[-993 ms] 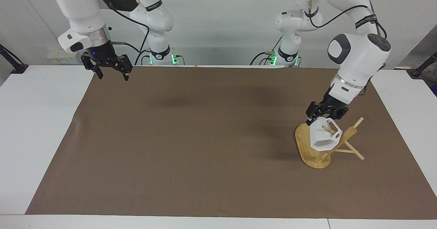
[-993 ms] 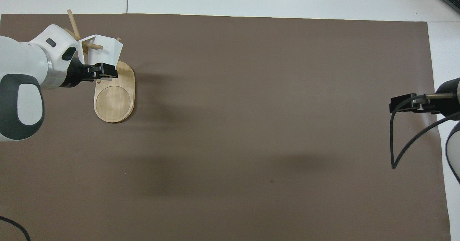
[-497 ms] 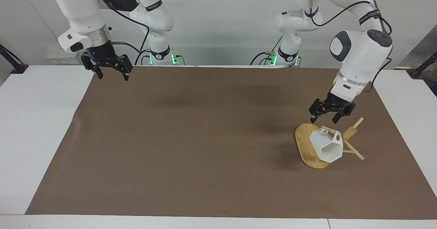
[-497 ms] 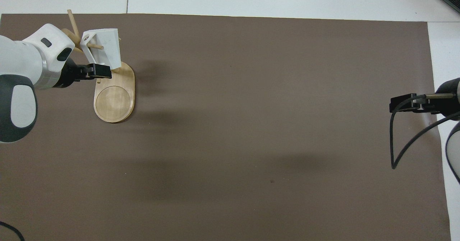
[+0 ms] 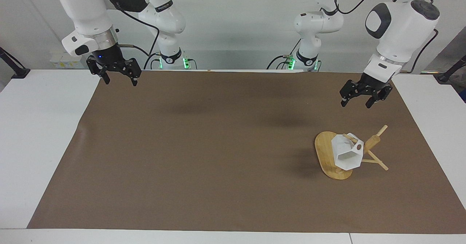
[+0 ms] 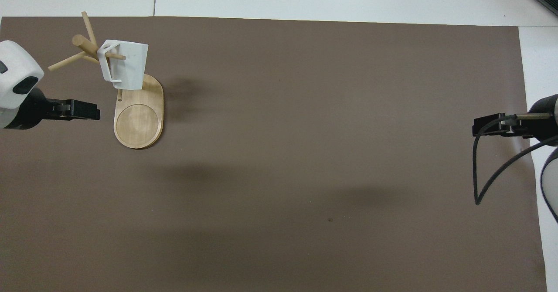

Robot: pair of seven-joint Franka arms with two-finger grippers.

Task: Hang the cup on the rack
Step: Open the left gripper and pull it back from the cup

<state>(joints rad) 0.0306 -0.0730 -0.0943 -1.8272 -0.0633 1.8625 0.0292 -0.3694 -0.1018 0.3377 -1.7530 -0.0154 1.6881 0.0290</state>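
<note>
The white faceted cup (image 5: 347,153) (image 6: 128,67) hangs by its handle on a thin peg of the bamboo rack (image 5: 373,142) (image 6: 83,43), its mouth tilted down over the rack's oval base (image 5: 322,149) (image 6: 139,120). My left gripper (image 5: 355,105) (image 6: 93,111) is open and holds nothing. It hangs in the air over the brown mat, clear of the cup and the rack. My right gripper (image 5: 121,83) (image 6: 479,127) waits open and raised over the mat's corner at the right arm's end.
A brown mat (image 5: 218,145) covers most of the white table (image 5: 40,127). A black cable (image 6: 484,174) loops down from the right arm over the mat's edge. The rack's other pegs (image 5: 380,164) stick out toward the left arm's end.
My left gripper opened and let go of the cup, then rose and drew away from the rack. The cup swung down and now hangs on the peg. The right arm has not moved.
</note>
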